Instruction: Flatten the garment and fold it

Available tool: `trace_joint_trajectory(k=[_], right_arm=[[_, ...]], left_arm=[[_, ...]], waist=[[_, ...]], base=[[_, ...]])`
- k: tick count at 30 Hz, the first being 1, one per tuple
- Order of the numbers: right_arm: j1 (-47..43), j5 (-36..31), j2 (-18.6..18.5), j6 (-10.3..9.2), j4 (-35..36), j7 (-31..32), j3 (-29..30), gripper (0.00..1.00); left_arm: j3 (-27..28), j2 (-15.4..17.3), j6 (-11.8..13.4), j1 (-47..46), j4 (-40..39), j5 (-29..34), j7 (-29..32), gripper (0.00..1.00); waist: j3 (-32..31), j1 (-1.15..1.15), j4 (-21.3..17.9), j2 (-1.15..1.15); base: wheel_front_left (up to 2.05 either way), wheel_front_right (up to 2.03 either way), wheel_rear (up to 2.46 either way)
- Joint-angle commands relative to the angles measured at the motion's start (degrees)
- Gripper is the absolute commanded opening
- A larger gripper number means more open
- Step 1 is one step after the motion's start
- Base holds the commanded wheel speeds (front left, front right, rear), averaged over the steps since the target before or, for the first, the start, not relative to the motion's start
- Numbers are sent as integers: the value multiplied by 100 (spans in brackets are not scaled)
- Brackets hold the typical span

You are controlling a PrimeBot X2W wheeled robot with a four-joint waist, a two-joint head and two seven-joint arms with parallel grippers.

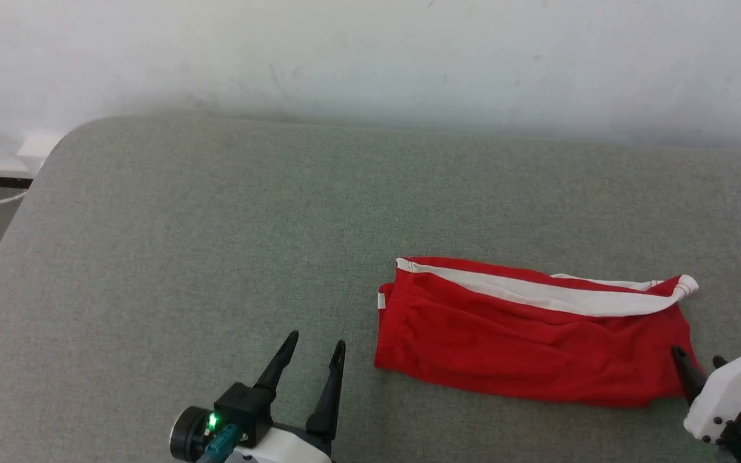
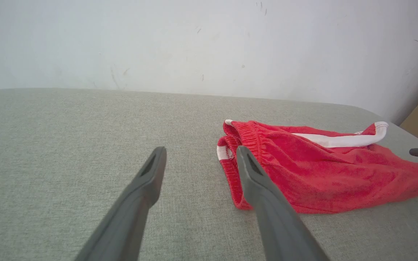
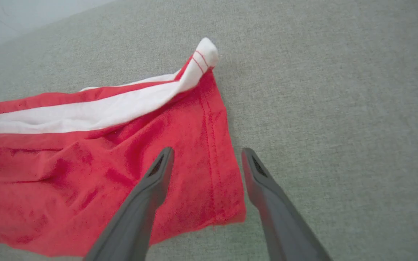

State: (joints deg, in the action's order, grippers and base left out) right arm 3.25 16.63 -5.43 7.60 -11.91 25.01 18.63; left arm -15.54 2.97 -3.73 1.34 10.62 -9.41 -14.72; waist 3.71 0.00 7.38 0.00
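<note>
Red matte cloth, the garment (image 1: 525, 334), is lying as a long folded band on the grey woven surface (image 1: 216, 225), right of centre before you, its white stripe (image 1: 538, 292) running along the far edge and its gathered waistband (image 2: 247, 136) facing your left gripper (image 1: 316, 339). Your right gripper (image 3: 207, 151) is standing wide apart and gripping nothing, straddling the hem end with one finger (image 3: 138, 210) hanging over red cloth and the other over bare surface; whether it's touching the cloth you can't tell. Your left gripper is spreading wide too, holding nothing, sitting near the waistband end but apart from it.
</note>
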Motion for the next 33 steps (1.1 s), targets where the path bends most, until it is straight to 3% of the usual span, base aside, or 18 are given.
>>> trace_joint_trajectory(k=[1,9,17,19,26,33], right_arm=[[78,-55,-82,-11,-38,170,23,100],[602,302,-369,-11,-782,1286,-191,100],[552,1013,-549,-11,-1165,1927,-1115,100],[505,1120,-592,-11,-1187,1860,-1213,0],[503,1052,-858,-11,-1195,946,-1167,0],[397,627,-1135,-11,-1175,227,-476,0]], left_arm=[[13,-9,8,-99,-16,54,-28,100],[-15,-9,-43,-190,67,120,-28,100],[-6,-9,-42,-244,130,134,-28,100],[-3,-9,-39,-227,138,133,-28,100],[-1,-9,-14,-148,180,107,-28,100],[11,-9,-3,-83,176,92,-28,100]], waist=[[63,0,26,0],[218,0,165,0],[252,0,332,0],[237,0,347,0],[49,0,299,0],[-146,0,214,0]], base=[[0,0,0],[0,0,0],[0,0,0],[0,0,0],[0,0,0],[0,0,0]])
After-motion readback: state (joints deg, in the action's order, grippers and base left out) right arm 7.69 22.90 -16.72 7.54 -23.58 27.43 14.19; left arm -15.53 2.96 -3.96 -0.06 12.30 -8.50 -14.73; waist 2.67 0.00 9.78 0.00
